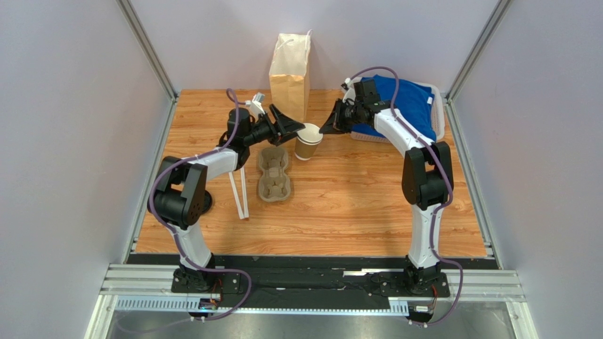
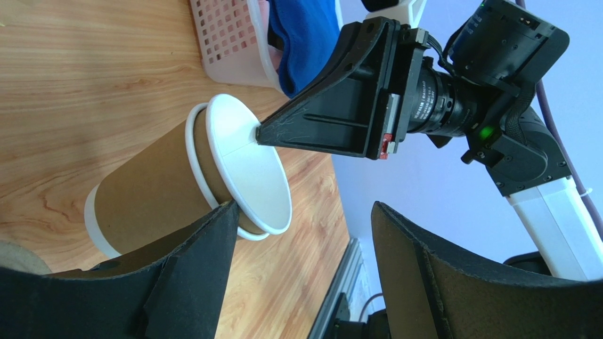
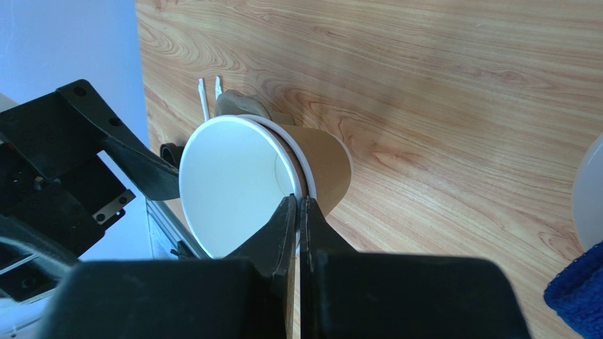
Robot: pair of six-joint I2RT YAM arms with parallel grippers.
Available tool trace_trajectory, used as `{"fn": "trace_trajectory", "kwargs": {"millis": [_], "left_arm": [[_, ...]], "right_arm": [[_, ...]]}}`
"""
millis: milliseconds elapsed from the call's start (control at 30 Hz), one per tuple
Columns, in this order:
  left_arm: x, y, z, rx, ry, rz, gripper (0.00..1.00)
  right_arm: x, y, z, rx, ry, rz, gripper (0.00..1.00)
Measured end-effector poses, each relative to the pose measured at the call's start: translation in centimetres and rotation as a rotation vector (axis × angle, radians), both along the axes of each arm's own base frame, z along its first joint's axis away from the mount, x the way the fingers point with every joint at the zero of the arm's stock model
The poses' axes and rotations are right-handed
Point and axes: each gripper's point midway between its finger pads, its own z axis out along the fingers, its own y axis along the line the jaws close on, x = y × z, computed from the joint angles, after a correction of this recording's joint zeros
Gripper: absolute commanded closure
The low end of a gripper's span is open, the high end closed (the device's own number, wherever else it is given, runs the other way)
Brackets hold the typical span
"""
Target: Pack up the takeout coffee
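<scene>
Two nested brown paper cups [image 1: 308,143] with white rims stand on the table, both without a lid. They are the takeout coffee to pack. My right gripper [image 3: 298,200] is shut on the rim of the inner cup [image 3: 233,180], which sits slightly raised and tilted in the outer cup [image 3: 331,166]. In the left wrist view the inner cup [image 2: 249,166] and outer cup [image 2: 145,194] lie just left of my open left gripper [image 2: 303,212]; one finger [image 2: 194,279] is against the outer cup below its rim. The right gripper [image 2: 263,133] pinches at a slant from the right.
A grey cardboard cup carrier [image 1: 273,173] lies just left of the cups. A brown paper bag [image 1: 290,67] stands at the back. A white basket [image 1: 439,113] with a blue cloth is at the back right. White sticks [image 1: 239,194] lie at the left.
</scene>
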Motion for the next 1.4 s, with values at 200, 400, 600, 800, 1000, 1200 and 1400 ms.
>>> {"fn": "trace_trajectory", "kwargs": {"millis": [200,400,600,800,1000,1200,1400], "left_arm": [[0.3,0.3,-1.2,0.042,0.029,0.019,0.47],[0.8,0.7,-3.3,0.125,0.070,0.030,0.50],[1.2,1.0,-4.5,0.204,0.098,0.040,0.52],[1.3,1.2,-5.3,0.265,0.122,0.046,0.66],[1.3,1.4,-6.4,0.311,0.163,0.048,0.83],[1.3,1.9,-6.9,0.345,0.193,0.067,1.00],[0.9,1.8,-7.2,0.344,0.217,0.058,1.00]], "right_arm": [[0.2,0.1,0.3,0.033,0.008,-0.006,1.00],[0.2,0.2,0.3,0.040,0.011,-0.008,1.00],[0.0,0.5,0.6,0.062,0.018,0.004,1.00],[0.0,0.7,0.9,0.084,0.015,0.011,1.00],[-0.2,0.8,0.7,0.091,0.019,0.017,1.00],[-0.6,1.1,0.9,0.108,0.024,0.040,0.83],[-1.1,1.6,1.4,0.095,-0.011,0.094,0.17]]}}
